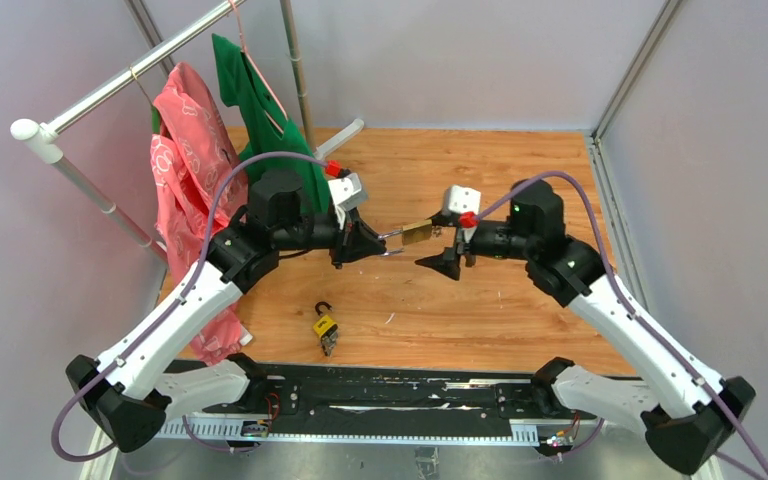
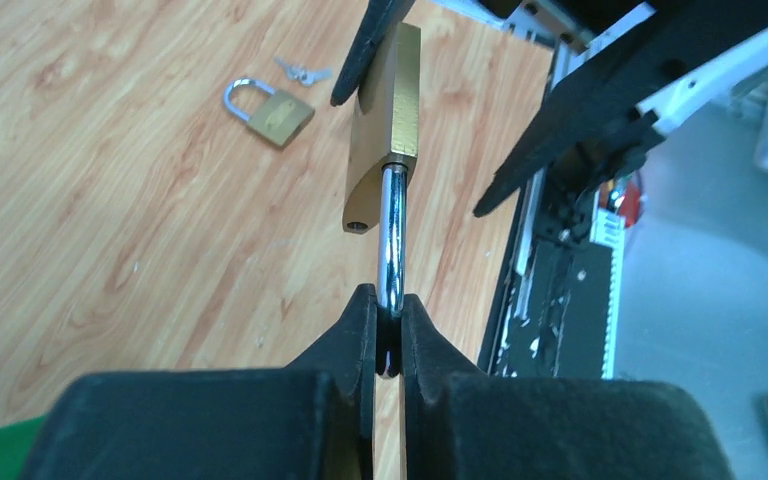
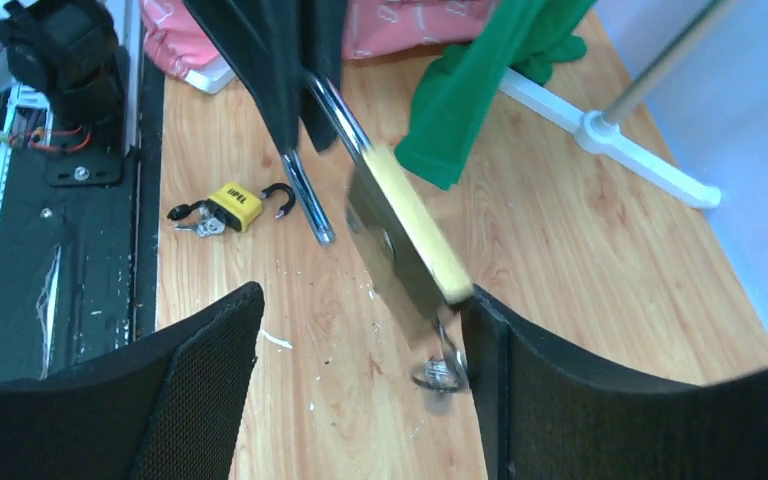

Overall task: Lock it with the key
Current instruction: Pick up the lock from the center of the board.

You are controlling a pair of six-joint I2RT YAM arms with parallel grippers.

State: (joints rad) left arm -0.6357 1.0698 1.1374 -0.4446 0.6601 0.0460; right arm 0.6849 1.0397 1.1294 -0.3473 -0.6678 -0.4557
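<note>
Two hands up | left hand [image 2: 388, 310] pinching shackle [image 2: 392, 230] of brass padlock [image 2: 392, 110], aloft midway between surface's side edges | right hand [image 3: 362, 297] spread around it | likely heavy, rigid, slick: best taken across flat brass sides, key [image 3: 438, 372] dangling off far end.

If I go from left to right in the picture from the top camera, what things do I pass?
Pink clothes → little yellow padlock → left gripper → brass padlock → right gripper.
</note>
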